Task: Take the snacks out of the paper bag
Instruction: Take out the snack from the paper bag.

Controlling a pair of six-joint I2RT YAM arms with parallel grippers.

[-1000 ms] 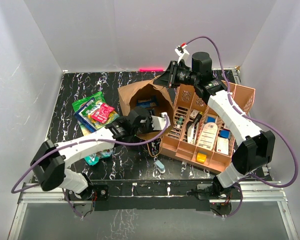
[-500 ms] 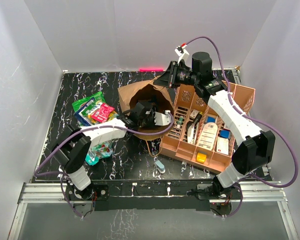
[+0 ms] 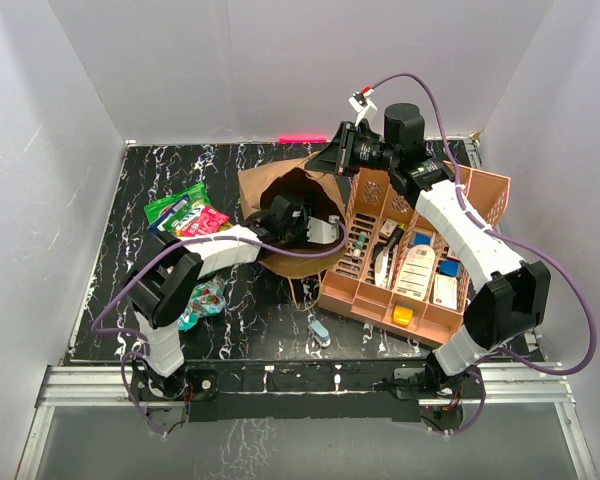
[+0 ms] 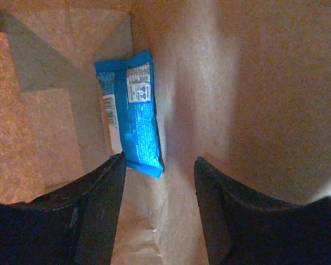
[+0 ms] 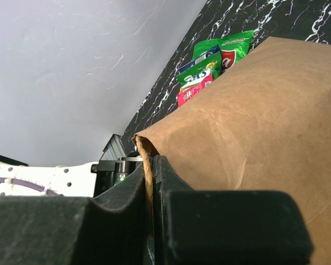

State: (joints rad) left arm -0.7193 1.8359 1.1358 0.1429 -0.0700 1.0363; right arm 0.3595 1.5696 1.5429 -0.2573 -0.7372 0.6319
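The brown paper bag lies on its side at mid table, mouth toward the left arm. My left gripper is inside it, open and empty, its tips just short of a blue snack packet lying against the bag's inner wall. My right gripper is shut on the edge of the bag's rim and holds it up. Several snacks lie outside: green and pink-red packets, also in the right wrist view, and a teal one.
An orange slotted tray with small items stands to the right of the bag. A pale-blue capsule lies near the front edge. White walls enclose the black marbled table.
My left gripper has moved from the bag's mouth deeper into the bag. The right arm and the bag's rim have stayed in place.
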